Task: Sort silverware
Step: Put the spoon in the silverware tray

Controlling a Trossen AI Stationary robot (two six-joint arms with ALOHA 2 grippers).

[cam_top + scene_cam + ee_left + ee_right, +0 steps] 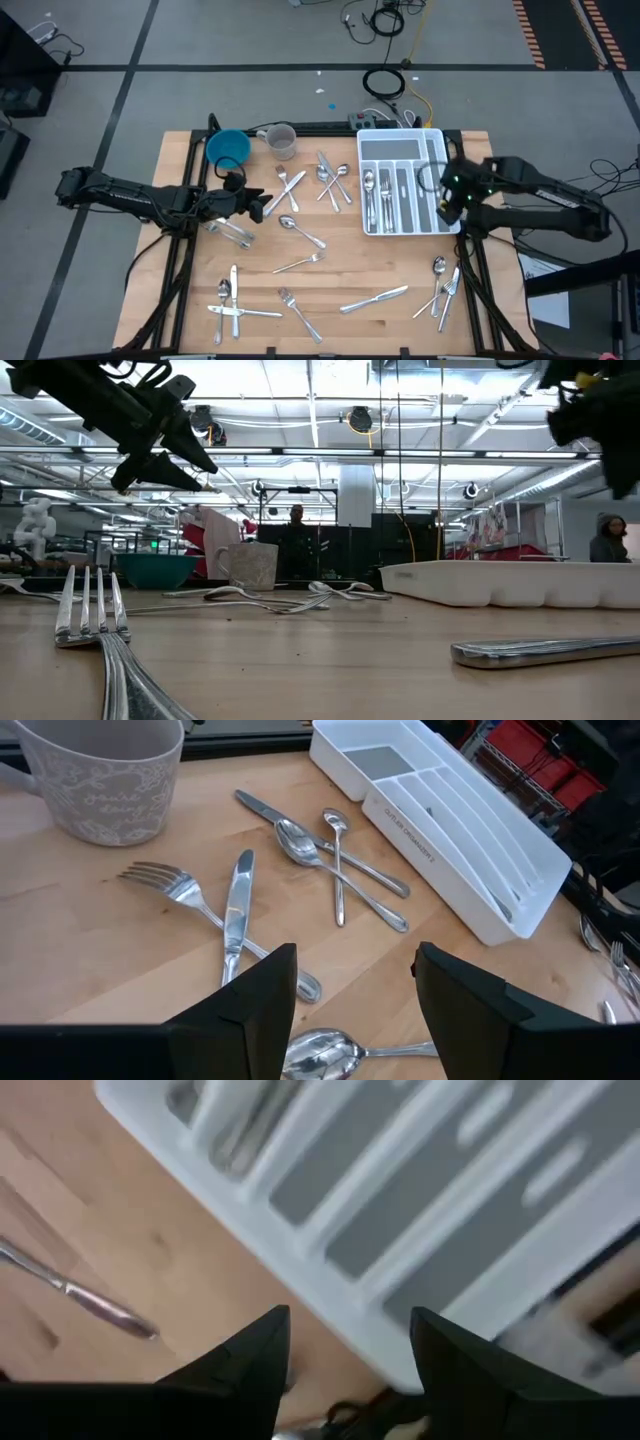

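While silverware (300, 235) lies scattered | left end effector (262, 206) spread above table | right end effector (443, 190) spread over tray (403, 137)

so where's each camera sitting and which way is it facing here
high: above the table, facing straight down; both dark arms, white compartmented plastic tray.
low: at table-top height, facing level across; left gripper overhead, tray, shiny metal fork.
left wrist: past its open fingers at a grey patterned mug and tray.
right wrist: past the open right gripper, down on the tray.
All four share the tray.
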